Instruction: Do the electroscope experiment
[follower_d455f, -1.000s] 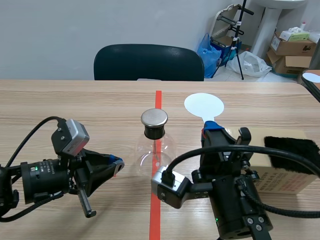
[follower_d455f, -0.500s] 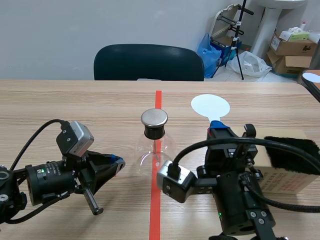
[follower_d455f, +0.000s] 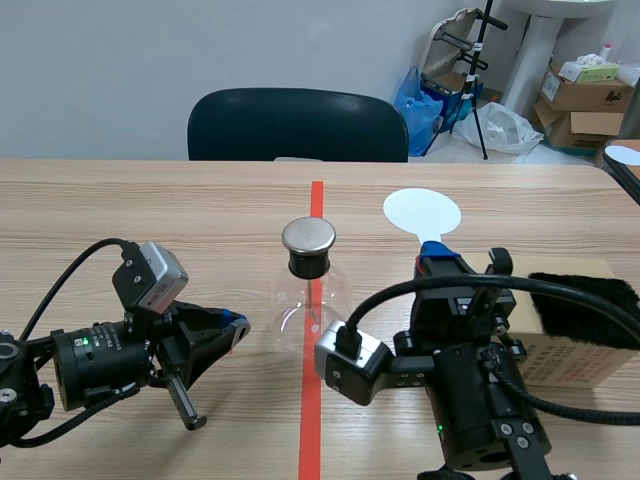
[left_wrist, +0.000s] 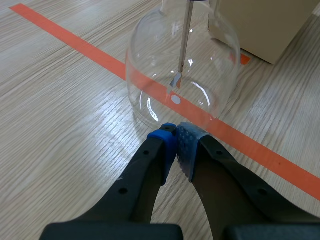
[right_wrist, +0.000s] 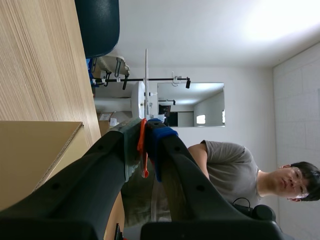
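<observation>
left gripper (follower_d455f: 236, 326) sits low on the table (follower_d455f: 150, 210), left of the electroscope (follower_d455f: 310, 300). in my left wrist cam the gripper (left_wrist: 177, 142) is pinched closed w/ nothing in it, and its blue pads (left_wrist: 189, 142) press against each other. the tips are just short of the glass bulb (left_wrist: 180, 65); can't tell if they touch it. through the glass i see the thin rod (left_wrist: 185, 40) hanging down the middle, w/ a small foil leaf (left_wrist: 175, 82) at its lower end. the flask stands upright on the orange-red tape line, w/ its metal cap (follower_d455f: 308, 236) on top of a black stopper.

right gripper (follower_d455f: 433, 252) is right of the flask, raised off the table and pointing away from me. it's clamped on the white disc paddle (follower_d455f: 422, 212). the round disc shows beyond the fingertips, to the right of the cap and apart from it. in the right wrist cam the gripper (right_wrist: 145, 131) has both fingers pressed onto the paddle's thin orange handle (right_wrist: 142, 142), and the disc (right_wrist: 146, 80) shows edge-on ahead of the tips. that cam is rolled on its side, so the tabletop runs up one edge.

cardboard box (follower_d455f: 565, 350) is on the table by the right arm, w/ a black fur cloth (follower_d455f: 585, 295) lying on top of it. the box (right_wrist: 30, 155) also shows beside the right fingers. a dark chair (follower_d455f: 298, 125) stands at the far side of the table. a person in a grey tee shows past the fingers in the right wrist cam.
</observation>
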